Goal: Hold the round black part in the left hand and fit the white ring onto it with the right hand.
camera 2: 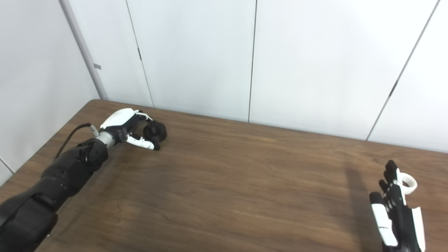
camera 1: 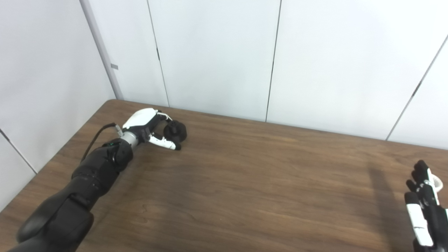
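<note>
The brown table [camera 1: 245, 182] stood before white wall panels [camera 1: 213, 56]. The left hand [camera 1: 148, 127] curled around the round black part [camera 1: 175, 131]; the right hand [camera 2: 397, 210], fingers extended, hovered near the white ring [camera 2: 408, 183].

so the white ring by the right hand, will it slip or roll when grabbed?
The white ring looks thin and smooth, so it may slip between the fingertips of the right hand. It seems to lie flat on the table, so it should skid, not roll. Probably light and rigid, though it is too small to be sure.
</note>
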`<state>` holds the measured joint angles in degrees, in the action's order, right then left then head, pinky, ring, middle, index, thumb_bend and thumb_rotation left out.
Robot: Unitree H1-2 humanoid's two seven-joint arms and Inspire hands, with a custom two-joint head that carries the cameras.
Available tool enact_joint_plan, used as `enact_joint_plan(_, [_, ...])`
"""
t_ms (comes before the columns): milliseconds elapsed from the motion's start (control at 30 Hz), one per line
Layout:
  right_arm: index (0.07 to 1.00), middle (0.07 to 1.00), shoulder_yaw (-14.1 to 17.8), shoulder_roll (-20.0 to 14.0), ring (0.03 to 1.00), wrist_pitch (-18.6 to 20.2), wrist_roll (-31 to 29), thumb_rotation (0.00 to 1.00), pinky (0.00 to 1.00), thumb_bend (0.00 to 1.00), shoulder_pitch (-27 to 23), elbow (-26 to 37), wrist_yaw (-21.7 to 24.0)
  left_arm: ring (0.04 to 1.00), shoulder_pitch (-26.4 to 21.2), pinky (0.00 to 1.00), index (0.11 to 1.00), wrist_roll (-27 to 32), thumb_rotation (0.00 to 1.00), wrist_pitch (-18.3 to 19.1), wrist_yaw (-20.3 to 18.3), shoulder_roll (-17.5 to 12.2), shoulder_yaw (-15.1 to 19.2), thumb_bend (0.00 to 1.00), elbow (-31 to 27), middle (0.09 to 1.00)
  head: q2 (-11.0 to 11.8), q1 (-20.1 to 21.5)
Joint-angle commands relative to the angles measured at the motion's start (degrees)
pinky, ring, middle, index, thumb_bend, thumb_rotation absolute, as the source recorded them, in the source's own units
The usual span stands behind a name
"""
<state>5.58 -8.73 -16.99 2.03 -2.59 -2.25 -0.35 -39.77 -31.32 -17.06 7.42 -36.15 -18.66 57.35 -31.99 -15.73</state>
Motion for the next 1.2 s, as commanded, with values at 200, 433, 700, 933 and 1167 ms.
enact_joint_plan(200, [0.991,1.0,-0.6,1.7,1.0,-0.1,0.1,0.86,1.0,0.47,3.4,-1.7,-0.4,0.914,-2.2,1.0,0.484,-2.2,0.06,-3.7,7.8,-0.3,-1.2,0.53,3.5,0.742,-0.4,0.0])
enact_joint_plan(433, [0.982,0.999,-0.5,1.5,1.0,-0.3,1.5,0.87,1.0,0.48,3.2,-1.7,-1.1,0.917,-2.1,1.0,0.483,-2.3,0.06,-4.7,8.4,-0.7,-1.9,0.52,3.9,0.726,-0.8,-0.1])
enact_joint_plan(700, [0.968,0.99,-0.3,1.8,1.0,-1.2,2.6,0.85,1.0,0.46,2.9,-1.5,-2.3,0.91,-1.4,1.0,0.483,-3.0,0.06,-6.0,9.3,-1.4,-2.3,0.52,2.1,0.72,-1.2,0.0])
enact_joint_plan(933, [0.964,0.98,-0.5,2.1,1.0,0.0,3.2,0.86,1.0,0.49,3.0,2.0,-2.5,0.924,2.3,1.0,0.482,-5.9,0.06,-8.8,8.8,-1.7,-3.5,0.52,-6.2,0.722,-1.8,1.2])
enact_joint_plan(1167, [0.973,0.992,-0.7,2.5,1.0,2.4,2.4,0.87,0.97,0.59,2.4,8.0,-1.6,0.948,6.6,1.0,0.482,-7.6,0.06,-9.4,3.0,-1.4,-4.9,0.52,-19.1,0.733,-2.4,2.6])
